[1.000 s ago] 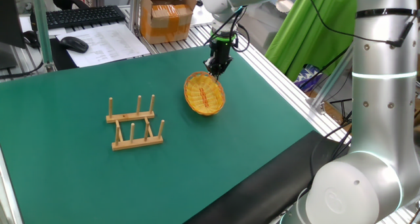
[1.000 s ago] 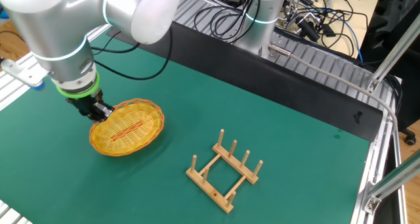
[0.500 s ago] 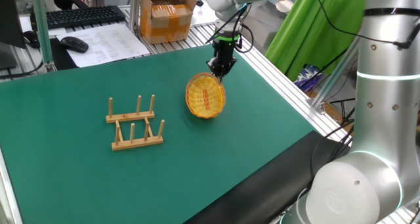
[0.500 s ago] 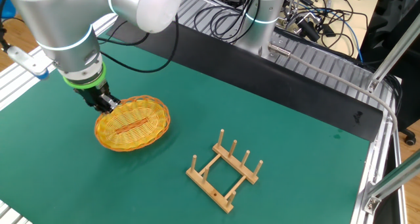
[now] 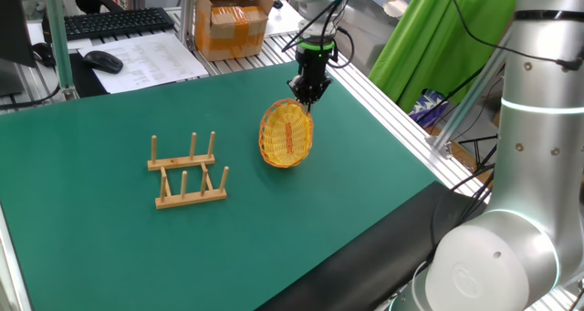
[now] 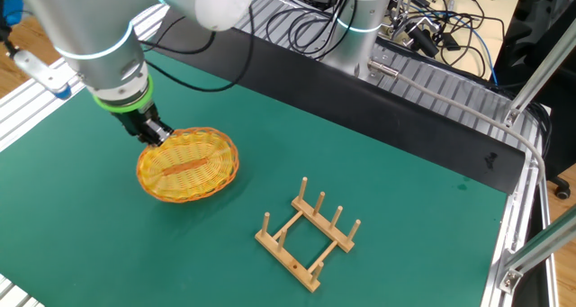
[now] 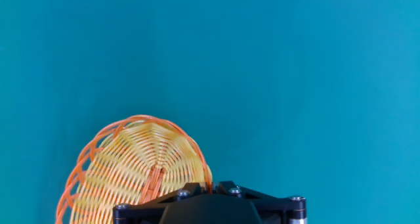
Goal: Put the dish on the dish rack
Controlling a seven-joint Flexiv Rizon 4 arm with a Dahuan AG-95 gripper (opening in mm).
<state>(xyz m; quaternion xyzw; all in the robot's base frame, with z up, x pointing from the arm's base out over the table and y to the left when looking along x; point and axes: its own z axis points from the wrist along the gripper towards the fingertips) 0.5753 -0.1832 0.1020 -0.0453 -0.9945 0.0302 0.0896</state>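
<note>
In one fixed view, my gripper (image 5: 304, 98) sits just above frame centre, pinched tight on the upper rim of the dish (image 5: 286, 134). The dish is tilted up on edge, its face turned toward the left of the frame and its reddish streak running top to bottom. The dish rack (image 5: 187, 172) stands well apart at left centre. I can read no writing on the cardboard box (image 5: 234, 24) at the top.

In the other fixed view, my gripper (image 6: 158, 134) clamps the dish (image 6: 188, 164) at its upper-left rim; its long axis lies left to right. The dish rack (image 6: 309, 232) is lower centre.

In the hand view, the dish (image 7: 131, 170) fills the lower left, over the green table (image 7: 295, 79).
</note>
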